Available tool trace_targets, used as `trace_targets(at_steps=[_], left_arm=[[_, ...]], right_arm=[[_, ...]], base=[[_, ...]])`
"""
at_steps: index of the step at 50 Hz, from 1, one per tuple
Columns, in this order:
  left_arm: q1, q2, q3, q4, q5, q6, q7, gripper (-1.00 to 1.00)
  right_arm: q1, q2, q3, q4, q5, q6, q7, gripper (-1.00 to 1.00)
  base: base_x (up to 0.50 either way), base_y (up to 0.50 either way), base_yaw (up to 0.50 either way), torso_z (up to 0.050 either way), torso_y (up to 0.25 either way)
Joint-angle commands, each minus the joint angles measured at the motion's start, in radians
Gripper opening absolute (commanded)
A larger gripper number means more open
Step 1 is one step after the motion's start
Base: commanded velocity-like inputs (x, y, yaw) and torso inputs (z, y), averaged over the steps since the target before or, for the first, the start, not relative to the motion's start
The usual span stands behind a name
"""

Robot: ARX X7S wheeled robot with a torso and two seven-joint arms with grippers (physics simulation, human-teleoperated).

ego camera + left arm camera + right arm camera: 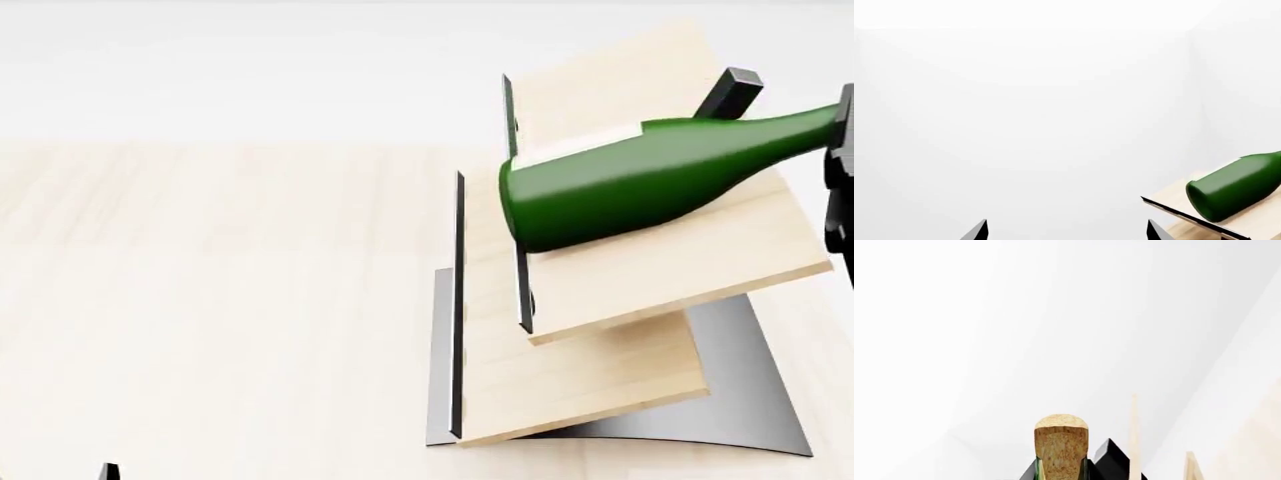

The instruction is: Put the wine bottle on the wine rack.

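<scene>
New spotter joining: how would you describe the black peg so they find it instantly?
Start at the wine rack, take its upper slanted board. The wine bottle lies across it; the black peg stands just behind the neck, the board's only upright dark block.

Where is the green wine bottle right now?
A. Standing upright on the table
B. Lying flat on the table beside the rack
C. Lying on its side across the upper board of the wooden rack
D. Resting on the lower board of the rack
C. The head view shows the wine bottle lying on its side on the upper slanted board of the wine rack, its neck reaching toward the right gripper at the picture's edge.
</scene>
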Motion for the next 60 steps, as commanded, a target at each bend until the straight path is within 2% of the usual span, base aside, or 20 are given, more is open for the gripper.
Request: trace_targets(at_steps=[1, 29, 30, 60], left_arm=[[-0.001, -0.003, 0.001, 0.001, -0.001, 0.000, -0.003, 1.00], [-0.004, -0.006, 0.007, -0.001, 0.000, -0.001, -0.008, 1.00], [-0.004, -0.006, 0.008, -0.001, 0.001, -0.001, -0.009, 1.00], [-0.006, -0.012, 0.011, 0.002, 0.000, -0.002, -0.015, 1.00]], right_arm=[[-0.004, 0.008, 0.005, -0.026, -0.041, -0.008, -0.007, -1.00], [-0.006, 0.012, -0.004, -0.033, -0.055, 0.006, -0.029, -1.00], [-0.007, 0.012, -0.005, -0.032, -0.054, 0.007, -0.029, 1.00], [-0.012, 0.012, -0.002, -0.030, -0.052, 0.014, -0.034, 1.00]], base=[[0.00, 0.00, 0.00, 0.000, 0.000], [0.00, 0.00, 0.00, 0.000, 0.000], [0.00, 0.00, 0.00, 0.000, 0.000], [0.00, 0.00, 0.00, 0.000, 0.000]])
